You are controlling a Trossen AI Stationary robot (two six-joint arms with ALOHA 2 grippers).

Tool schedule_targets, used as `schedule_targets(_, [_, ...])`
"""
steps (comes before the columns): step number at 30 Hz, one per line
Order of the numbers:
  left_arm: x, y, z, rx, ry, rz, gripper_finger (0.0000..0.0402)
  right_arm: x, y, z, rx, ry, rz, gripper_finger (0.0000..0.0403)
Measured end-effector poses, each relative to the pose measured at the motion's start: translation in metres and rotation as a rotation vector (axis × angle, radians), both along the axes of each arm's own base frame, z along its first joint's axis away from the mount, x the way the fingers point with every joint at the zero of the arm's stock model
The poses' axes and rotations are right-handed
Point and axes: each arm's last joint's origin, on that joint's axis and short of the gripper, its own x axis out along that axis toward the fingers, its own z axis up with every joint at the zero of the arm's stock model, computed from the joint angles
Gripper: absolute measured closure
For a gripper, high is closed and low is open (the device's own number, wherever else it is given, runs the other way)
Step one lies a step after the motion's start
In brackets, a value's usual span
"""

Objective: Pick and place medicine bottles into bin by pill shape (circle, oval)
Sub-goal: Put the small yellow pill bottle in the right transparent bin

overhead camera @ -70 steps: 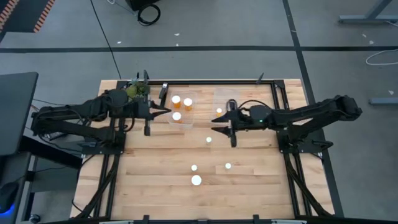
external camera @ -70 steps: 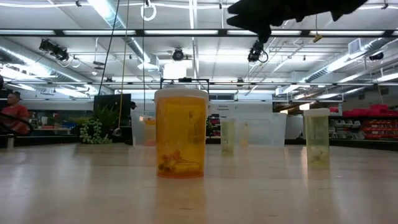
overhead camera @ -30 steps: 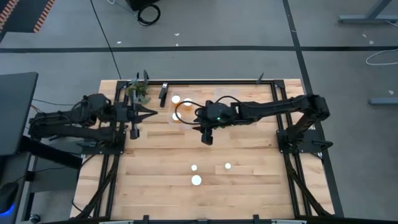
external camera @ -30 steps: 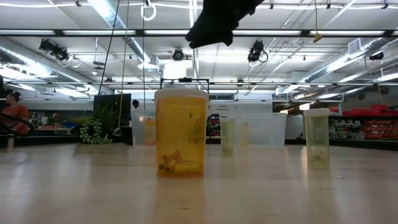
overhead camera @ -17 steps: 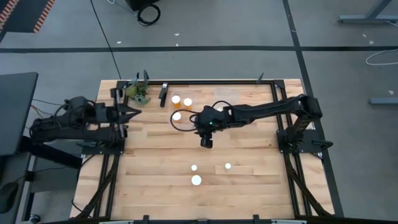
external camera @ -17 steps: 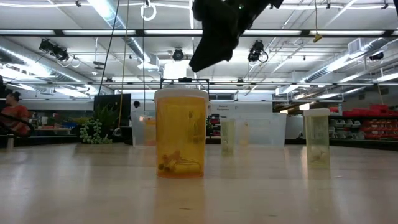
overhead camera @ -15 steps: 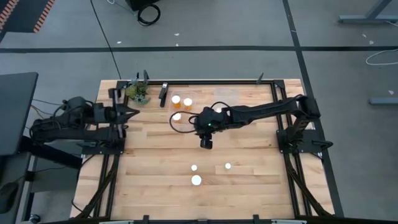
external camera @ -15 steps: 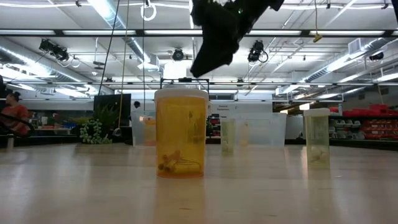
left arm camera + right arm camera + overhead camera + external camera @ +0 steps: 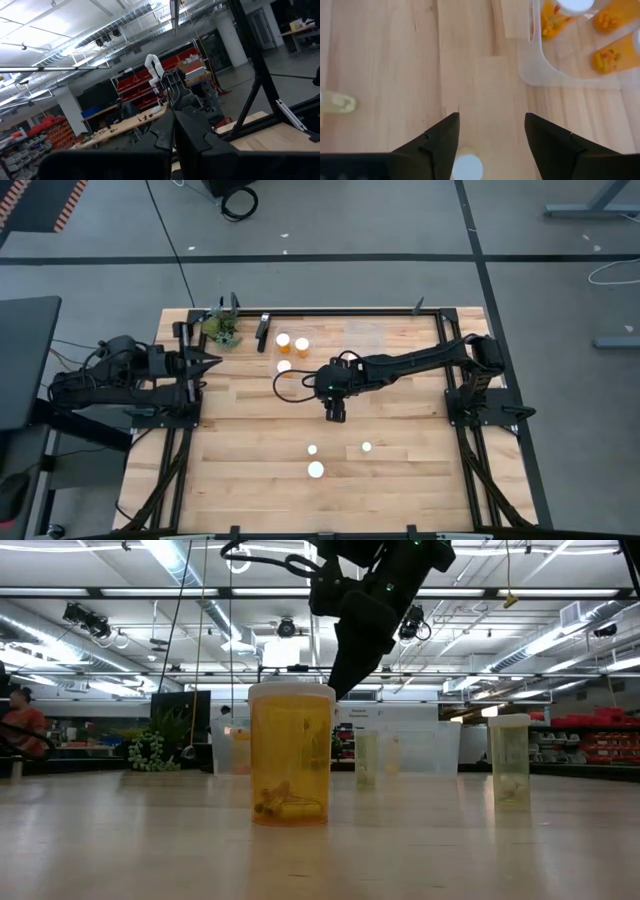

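The right gripper (image 9: 335,414) hangs mid-table with fingers spread and empty, above a pale white-capped bottle (image 9: 467,167). Three orange white-capped medicine bottles (image 9: 284,341) stand in the clear plastic bin (image 9: 535,70). The left gripper (image 9: 212,362), pinched closed, waits at the table's left edge.

Illumination is bright and even, supplied by ceiling strip lights (image 9: 190,568) (mild glare in the low view). Shadows on the worktop (image 9: 260,480) are faint.

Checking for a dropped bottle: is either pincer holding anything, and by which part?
Nothing is held. The right pincer is open over the table with a bottle below it; the left pincer is shut and empty.
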Motion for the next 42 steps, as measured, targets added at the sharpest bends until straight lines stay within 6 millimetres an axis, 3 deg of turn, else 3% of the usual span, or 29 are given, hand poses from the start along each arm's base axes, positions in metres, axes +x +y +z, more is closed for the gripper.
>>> schedule_targets(21, [0.004,0.0,-0.001,-0.001,0.02,0.001,0.0385,-0.002,0.007,-0.01,0.047,0.064,0.023,0.0182])
schedule_targets(42, [0.005,0.0,-0.002,-0.001,0.023,0.002,0.0383,-0.016,0.014,-0.042,0.02,0.107,0.023,0.0183])
